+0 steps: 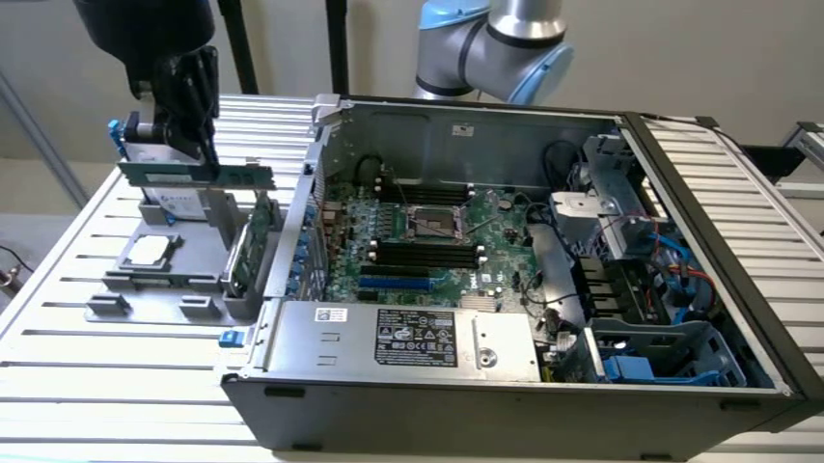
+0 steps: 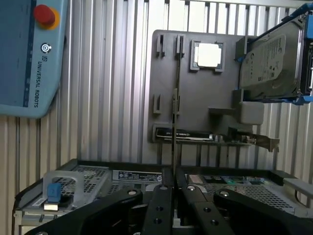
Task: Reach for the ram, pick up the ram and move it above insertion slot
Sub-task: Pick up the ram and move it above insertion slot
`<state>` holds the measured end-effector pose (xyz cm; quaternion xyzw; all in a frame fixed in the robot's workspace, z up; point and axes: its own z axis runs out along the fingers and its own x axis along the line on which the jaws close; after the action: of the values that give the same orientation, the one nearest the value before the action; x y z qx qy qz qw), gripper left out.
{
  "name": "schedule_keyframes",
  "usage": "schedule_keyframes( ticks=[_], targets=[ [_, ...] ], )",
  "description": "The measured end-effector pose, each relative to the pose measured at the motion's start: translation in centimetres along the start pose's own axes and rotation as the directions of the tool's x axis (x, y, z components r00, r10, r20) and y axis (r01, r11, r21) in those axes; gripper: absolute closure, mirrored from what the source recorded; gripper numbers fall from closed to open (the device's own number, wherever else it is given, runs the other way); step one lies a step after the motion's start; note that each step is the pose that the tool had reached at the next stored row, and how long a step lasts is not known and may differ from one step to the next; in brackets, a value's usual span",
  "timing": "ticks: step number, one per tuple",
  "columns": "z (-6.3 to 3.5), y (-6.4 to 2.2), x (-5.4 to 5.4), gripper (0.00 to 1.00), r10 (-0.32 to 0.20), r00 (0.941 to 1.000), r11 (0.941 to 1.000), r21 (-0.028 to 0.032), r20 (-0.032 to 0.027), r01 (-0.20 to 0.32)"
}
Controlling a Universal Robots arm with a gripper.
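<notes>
My tool (image 1: pixel 193 106) is clamped on the ram (image 1: pixel 200 176), holding it in the air above the grey holder tray (image 1: pixel 154 285) on the tabletop (image 1: pixel 77 357), right beside the open computer case (image 1: pixel 515 241); I judge the thin edge grip could let the stick tilt or slip, or clip the case wall. The tray holds a processor chip (image 1: pixel 146 249), a hard drive (image 2: pixel 274 54) and an expansion card (image 1: pixel 261 231); the case holds the motherboard (image 1: pixel 425 236).
</notes>
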<state>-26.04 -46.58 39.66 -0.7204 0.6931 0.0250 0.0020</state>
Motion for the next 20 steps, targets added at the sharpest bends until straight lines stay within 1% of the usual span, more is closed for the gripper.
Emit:
schedule_keyframes(
  ticks=[10, 13, 20],
  targets=[
    [-0.45, -3.86, 0.1, 0.87, 0.000, 0.9999, 1.0000, 0.0004, 0.0109, 0.000],
    [-0.52, -5.06, 0.1, 0.87, -0.001, 0.9999, 1.0000, 0.0005, 0.0153, 0.001],
    [-0.60, -7.63, 0.2, 0.87, -0.001, 0.9996, 1.0000, 0.0011, 0.0281, 0.001]
  ],
)
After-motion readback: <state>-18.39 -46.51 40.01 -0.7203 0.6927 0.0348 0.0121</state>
